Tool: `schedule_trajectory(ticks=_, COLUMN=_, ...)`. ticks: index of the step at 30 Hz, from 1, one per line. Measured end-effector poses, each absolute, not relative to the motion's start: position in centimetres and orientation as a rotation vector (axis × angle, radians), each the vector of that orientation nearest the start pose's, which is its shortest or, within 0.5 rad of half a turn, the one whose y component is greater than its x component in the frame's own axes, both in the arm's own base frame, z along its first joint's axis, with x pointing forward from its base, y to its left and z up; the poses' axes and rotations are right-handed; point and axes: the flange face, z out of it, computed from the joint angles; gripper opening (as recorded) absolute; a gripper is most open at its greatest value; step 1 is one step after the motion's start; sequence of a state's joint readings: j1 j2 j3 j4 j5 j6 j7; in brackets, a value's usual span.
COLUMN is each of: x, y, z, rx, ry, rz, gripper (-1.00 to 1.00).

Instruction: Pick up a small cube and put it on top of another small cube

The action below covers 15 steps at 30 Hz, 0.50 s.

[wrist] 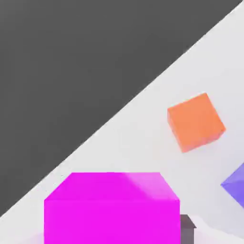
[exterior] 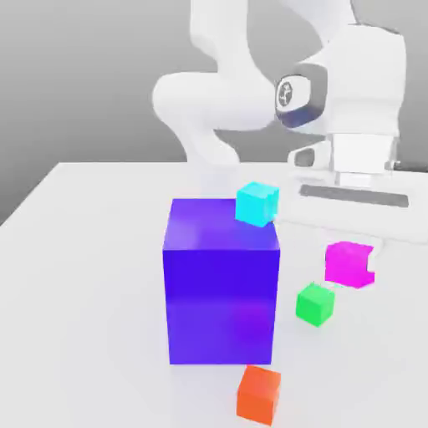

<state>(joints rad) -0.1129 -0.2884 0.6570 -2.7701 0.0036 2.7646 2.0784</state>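
- Evidently the gripper [exterior: 361, 251] is clamped on the small magenta cube [exterior: 349, 264]: in the hand view that cube [wrist: 112, 207] sits right between the fingers, with a dark fingertip [wrist: 188, 228] pressed to its side, so the jaws are closed onto it.
- In the exterior view the held cube hangs under the white hand, just at one o'clock from the green cube [exterior: 315, 303] and seemingly a little above the table [exterior: 84, 276]. It is near, but not yet over it.
- The green cube rests on the table at about three o'clock from the big blue-violet block [exterior: 222, 280], close beside it; that tall block probably explains an approach from the open side.
- The cyan cube [exterior: 257, 203] sits at the block's top, at its one o'clock corner, and the orange cube [exterior: 259, 394] lies at the block's five o'clock, both out of the carrying path.
- My judgement: the step in hand is transport; next comes centring above the green cube.
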Motion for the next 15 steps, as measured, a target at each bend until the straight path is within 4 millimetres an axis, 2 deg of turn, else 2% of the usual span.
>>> schedule_trajectory(ticks=10, x=26.6, y=18.9, z=24.9, rx=-2.15, ry=2.265, rz=-0.03, gripper=-1.0)
schedule_trajectory(ticks=15, x=26.1, y=18.1, z=22.7, rx=-2.163, ry=2.313, rz=-0.051, gripper=-1.0)
